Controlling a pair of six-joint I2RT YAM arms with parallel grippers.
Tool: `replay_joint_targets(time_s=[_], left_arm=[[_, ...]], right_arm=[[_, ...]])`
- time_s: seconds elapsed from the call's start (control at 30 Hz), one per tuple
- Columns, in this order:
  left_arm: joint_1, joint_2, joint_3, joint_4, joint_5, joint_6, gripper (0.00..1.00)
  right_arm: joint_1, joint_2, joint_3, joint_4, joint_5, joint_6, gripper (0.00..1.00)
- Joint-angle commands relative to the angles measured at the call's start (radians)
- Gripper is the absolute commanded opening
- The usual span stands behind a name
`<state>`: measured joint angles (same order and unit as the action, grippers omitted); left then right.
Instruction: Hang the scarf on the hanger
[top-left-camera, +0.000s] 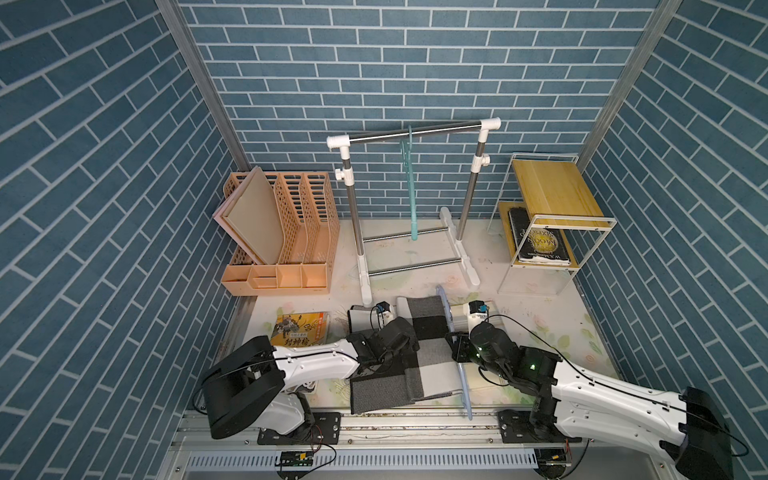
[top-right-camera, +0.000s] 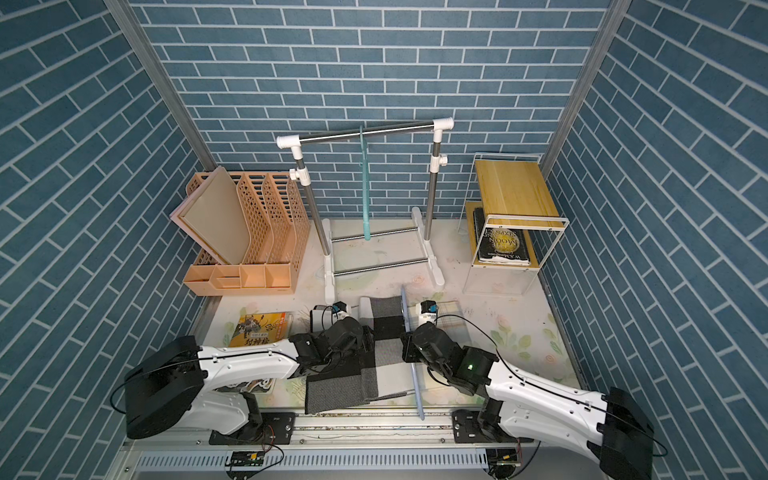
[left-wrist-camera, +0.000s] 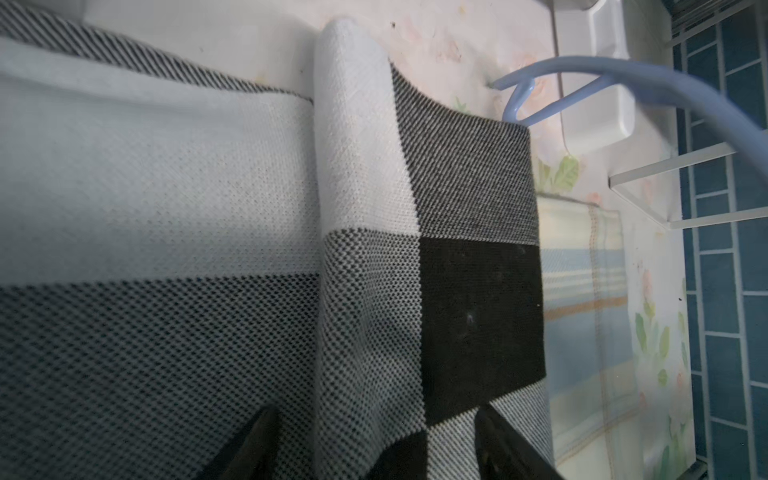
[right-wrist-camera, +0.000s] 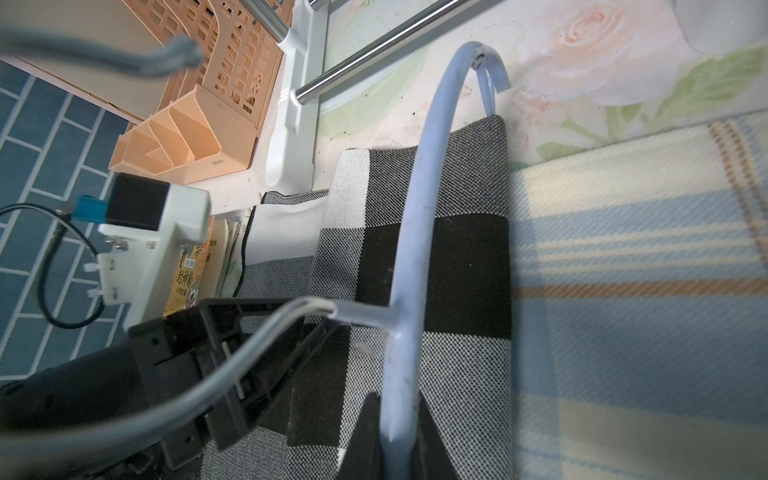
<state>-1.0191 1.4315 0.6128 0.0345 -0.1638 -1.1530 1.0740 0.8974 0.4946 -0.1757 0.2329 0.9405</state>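
- Right gripper (right-wrist-camera: 397, 401): jaws closed tight on the bar of the light blue hanger (right-wrist-camera: 409, 249). The bar runs straight ahead from the fingertips.
- The hanger's hook branches off just ahead of the right gripper and reaches across toward the left gripper (left-wrist-camera: 374, 411).
- Left gripper: jaws stand apart, one finger on either side of a raised fold of the scarf (left-wrist-camera: 478, 311). I cannot tell whether the fingers touch the fold.
- Scarf: black, white and grey check, lying on the table (top-left-camera: 540, 307) under both grippers. The hanger bar crosses above it. I cannot tell whether the cloth passes through the hanger.
- Plaid cloth (right-wrist-camera: 623, 270): flat on the table, on the right gripper's side away from the left gripper, touching the scarf's edge.
- Clothes rack (top-left-camera: 415, 133): stands beyond both grippers, with a teal hanger (top-left-camera: 410, 187) on its rail.
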Motion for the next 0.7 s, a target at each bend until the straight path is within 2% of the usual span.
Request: replay_joint_targets(time_s=[0.0,0.13,0.23,0.37,0.47,0.67], left_arm=[[0.013,0.026,-0.005,0.039,0.048,0.009,0.73],[0.014,0.020,-0.011,0.046,0.047,0.010,0.57],[0.014,-0.014,-0.012,0.034,0.030,0.013,0.36],[0.014,-0.040,-0.011,0.017,0.017,0.023,0.13],[0.016,-0.046,-0.011,0.013,0.022,0.024,0.01],[0.015,-0.050,-0.013,0.016,0.027,0.025,0.00]], right_arm=[[-0.015,-0.009,0.007,-0.111,0.068,-0.041,0.04],[-0.016,-0.012,0.012,-0.129,0.078,-0.041,0.04],[-0.018,-0.021,0.017,-0.159,0.100,-0.038,0.07],[-0.017,-0.018,0.029,-0.203,0.132,-0.037,0.17],[-0.018,-0.011,0.039,-0.230,0.153,-0.038,0.23],[-0.019,-0.017,0.045,-0.252,0.173,-0.038,0.26]])
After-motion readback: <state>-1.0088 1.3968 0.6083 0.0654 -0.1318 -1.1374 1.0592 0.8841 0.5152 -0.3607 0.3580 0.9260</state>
